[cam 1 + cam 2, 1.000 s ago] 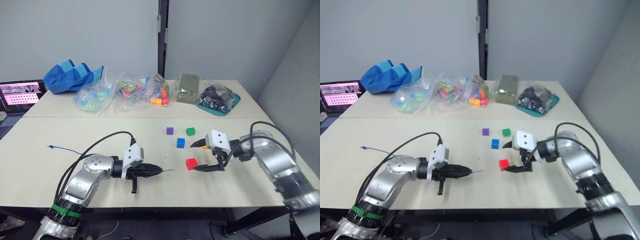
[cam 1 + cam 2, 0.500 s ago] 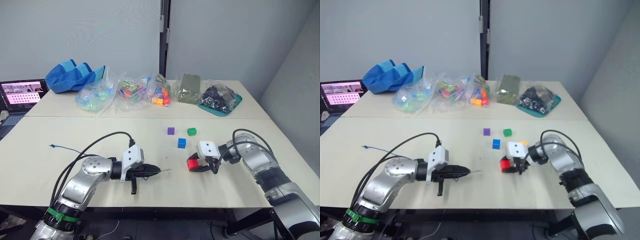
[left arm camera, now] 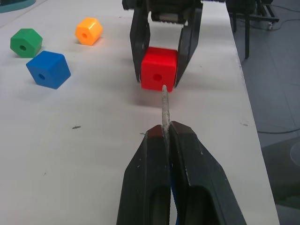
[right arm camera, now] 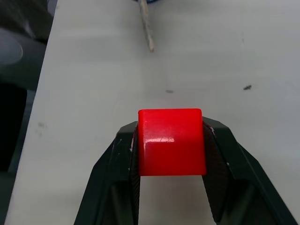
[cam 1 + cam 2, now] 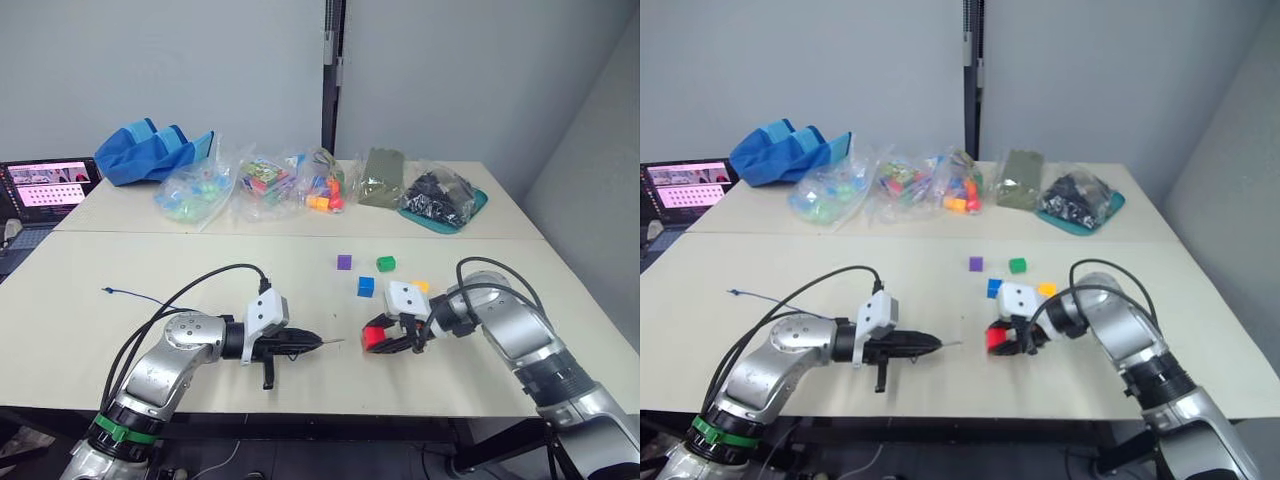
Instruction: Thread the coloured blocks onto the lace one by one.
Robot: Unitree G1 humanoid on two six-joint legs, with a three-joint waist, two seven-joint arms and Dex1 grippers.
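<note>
Right gripper (image 5: pixel 377 338) pinches red block (image 5: pixel 375 337) facing lace tip (image 3: pixel 164 104).

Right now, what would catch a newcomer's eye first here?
The red block clamped in the right pincer near the table's front, its hole facing the lace's pale tip, which the left pincer grips. Behind it lie blue, green and purple blocks.

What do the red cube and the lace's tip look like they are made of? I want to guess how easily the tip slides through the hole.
The red cube, held in the right claw, looks like hard glossy plastic: it shows a bright highlight and crisp edges. The lace's tip, pinched in the left claw, looks stiff, pale and matt, perhaps wood or plastic; I cannot tell which.
</note>
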